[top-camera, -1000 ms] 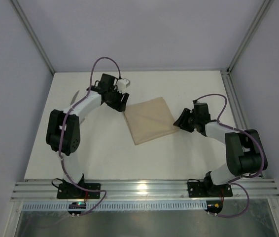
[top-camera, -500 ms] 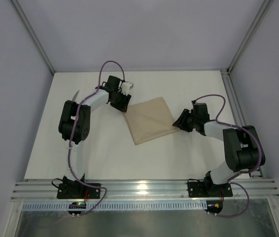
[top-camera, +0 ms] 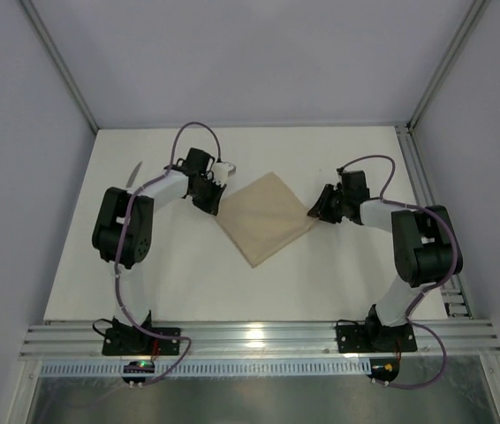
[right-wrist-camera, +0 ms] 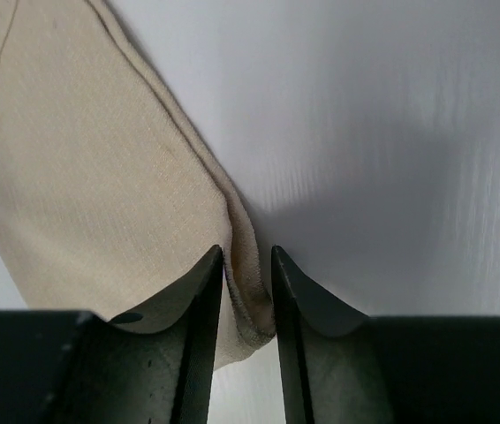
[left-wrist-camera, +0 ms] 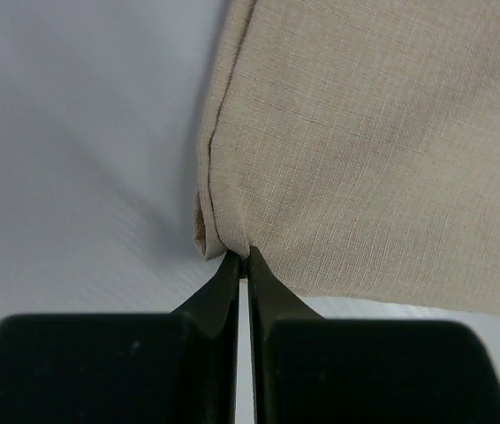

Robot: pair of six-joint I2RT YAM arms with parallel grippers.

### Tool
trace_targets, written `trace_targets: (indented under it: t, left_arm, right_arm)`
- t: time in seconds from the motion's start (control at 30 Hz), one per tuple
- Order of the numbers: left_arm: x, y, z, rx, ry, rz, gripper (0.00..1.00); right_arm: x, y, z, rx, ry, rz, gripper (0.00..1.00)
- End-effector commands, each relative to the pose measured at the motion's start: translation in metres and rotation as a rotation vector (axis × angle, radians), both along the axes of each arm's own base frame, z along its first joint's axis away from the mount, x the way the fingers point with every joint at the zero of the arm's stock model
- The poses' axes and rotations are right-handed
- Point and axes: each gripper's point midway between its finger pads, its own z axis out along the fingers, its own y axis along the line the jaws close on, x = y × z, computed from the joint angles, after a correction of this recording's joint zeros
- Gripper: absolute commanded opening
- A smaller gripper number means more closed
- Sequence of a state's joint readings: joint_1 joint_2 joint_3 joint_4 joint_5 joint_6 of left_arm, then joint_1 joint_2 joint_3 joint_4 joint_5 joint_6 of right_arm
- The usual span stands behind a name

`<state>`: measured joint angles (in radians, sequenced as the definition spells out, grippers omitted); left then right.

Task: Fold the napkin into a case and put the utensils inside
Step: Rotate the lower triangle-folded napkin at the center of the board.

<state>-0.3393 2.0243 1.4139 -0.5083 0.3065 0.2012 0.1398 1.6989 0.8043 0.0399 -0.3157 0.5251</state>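
Observation:
The beige napkin (top-camera: pixel 263 218) lies flat mid-table as a diamond, and no case shape shows. My left gripper (top-camera: pixel 215 202) is at its left corner. In the left wrist view the jaws are shut on that hemmed corner (left-wrist-camera: pixel 225 240), with the cloth (left-wrist-camera: pixel 382 141) spreading away beyond it. My right gripper (top-camera: pixel 315 212) is at the right corner. There its fingers (right-wrist-camera: pixel 199 291) straddle the bunched napkin edge (right-wrist-camera: pixel 248 265), narrowly open, the cloth touching the left finger. One utensil, a silver blade (top-camera: pixel 132 173), pokes out at far left. The other utensil is out of view.
The white table (top-camera: pixel 188 283) is walled by grey panels with metal posts at the back corners. An aluminium rail (top-camera: pixel 259 337) carries both arm bases along the near edge. The left arm's elbow (top-camera: pixel 122 228) stands near the blade.
The left jaws went from wide open to shut on the napkin's left corner. The right jaws narrowed around the right corner. The napkin turned slightly into a diamond, and both wrists shifted.

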Motion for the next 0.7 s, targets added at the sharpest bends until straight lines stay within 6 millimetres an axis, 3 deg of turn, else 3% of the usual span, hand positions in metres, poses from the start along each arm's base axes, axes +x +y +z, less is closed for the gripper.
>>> trace_targets:
  t: [0.0,0.07,0.13,0.27,0.37,0.47,0.53,0.67]
  left_arm:
    - [-0.04,0.017,0.009,0.043,0.048,-0.041,0.0]
    - [-0.065,0.026,0.004,0.057,0.091,-0.058,0.0]
    - [-0.082,0.032,0.012,0.061,0.096,-0.076,0.0]
    - [-0.133,0.042,0.008,0.067,0.211,-0.143,0.02]
    - [-0.167,0.05,0.001,0.092,0.297,-0.192,0.06]
    - [-0.19,0.057,-0.003,0.118,0.319,-0.225,0.1]
    - [-0.202,0.066,-0.008,0.166,0.321,-0.244,0.13]
    - [-0.205,0.068,0.013,0.173,0.226,-0.264,0.31]
  right_arm:
    - [0.021,0.002,0.012,-0.033,-0.025,0.052,0.34]
    - [0.03,-0.003,0.015,-0.074,-0.025,0.06,0.46]
    - [0.036,-0.007,0.024,-0.104,-0.044,0.062,0.49]
    - [0.042,-0.018,0.059,-0.183,-0.105,0.05,0.5]
    - [0.031,-0.014,0.081,-0.234,-0.162,0.068,0.51]
    - [0.007,0.015,0.083,-0.224,-0.192,0.162,0.5]
    - [-0.012,0.047,0.093,-0.18,-0.239,0.259,0.49]
    - [-0.053,0.091,0.082,-0.076,-0.23,0.402,0.46]
